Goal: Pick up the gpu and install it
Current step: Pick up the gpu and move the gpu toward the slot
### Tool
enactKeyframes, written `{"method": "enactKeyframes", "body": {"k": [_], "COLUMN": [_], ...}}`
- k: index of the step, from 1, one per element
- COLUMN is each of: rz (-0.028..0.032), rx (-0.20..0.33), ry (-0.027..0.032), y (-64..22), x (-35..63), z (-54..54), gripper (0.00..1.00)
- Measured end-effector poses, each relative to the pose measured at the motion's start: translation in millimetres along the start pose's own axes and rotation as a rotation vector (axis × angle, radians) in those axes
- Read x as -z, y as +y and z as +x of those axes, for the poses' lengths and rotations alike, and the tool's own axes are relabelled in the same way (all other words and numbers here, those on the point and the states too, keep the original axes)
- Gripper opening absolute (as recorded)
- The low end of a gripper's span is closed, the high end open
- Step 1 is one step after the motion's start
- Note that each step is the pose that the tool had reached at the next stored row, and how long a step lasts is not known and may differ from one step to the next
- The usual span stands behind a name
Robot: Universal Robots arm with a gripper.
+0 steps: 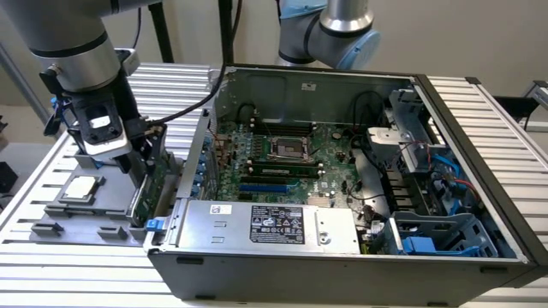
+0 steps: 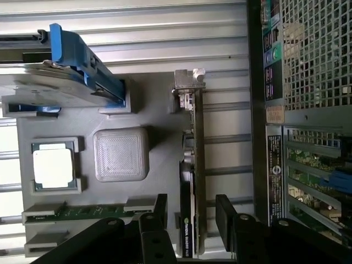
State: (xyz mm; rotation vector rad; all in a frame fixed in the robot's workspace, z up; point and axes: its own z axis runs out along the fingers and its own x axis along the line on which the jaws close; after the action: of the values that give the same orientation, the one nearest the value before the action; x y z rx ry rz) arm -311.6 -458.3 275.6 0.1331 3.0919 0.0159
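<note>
gpu (image 2: 192,143): one card, on edge in tray (image 2: 159,165); two fingers (image 2: 225,212) apart, one either side.

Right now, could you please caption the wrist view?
Open tool straddling the gpu, which stands on edge in a grey tray.

In the wrist view the gpu (image 2: 191,154) runs between the 2 spread fingers of the gripper (image 2: 192,201) and past the picture's edge, so that end is cut off. The hard drive (image 2: 49,82) and the computer case (image 2: 308,137) are cropped by edges too. In the exterior view the arm (image 1: 73,45) is cut at the top and hides much of the gpu. The print on the power supply label (image 1: 278,224) is too small to read.
</note>
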Motion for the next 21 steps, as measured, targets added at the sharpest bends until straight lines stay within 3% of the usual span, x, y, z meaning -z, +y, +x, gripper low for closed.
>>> {"method": "enactKeyframes", "body": {"k": [9, 15, 21], "rz": [0.0007, 0.0013, 0.0001], "rx": [-0.017, -0.032, -0.032], "ry": [-0.0010, -0.0017, -0.0158], "y": [0.3, 5.4, 6.0], "x": [-16.3, -26.4, -35.6], "z": [0.9, 1.8, 2.3], "gripper": [0.48, 0.48, 0.48]}}
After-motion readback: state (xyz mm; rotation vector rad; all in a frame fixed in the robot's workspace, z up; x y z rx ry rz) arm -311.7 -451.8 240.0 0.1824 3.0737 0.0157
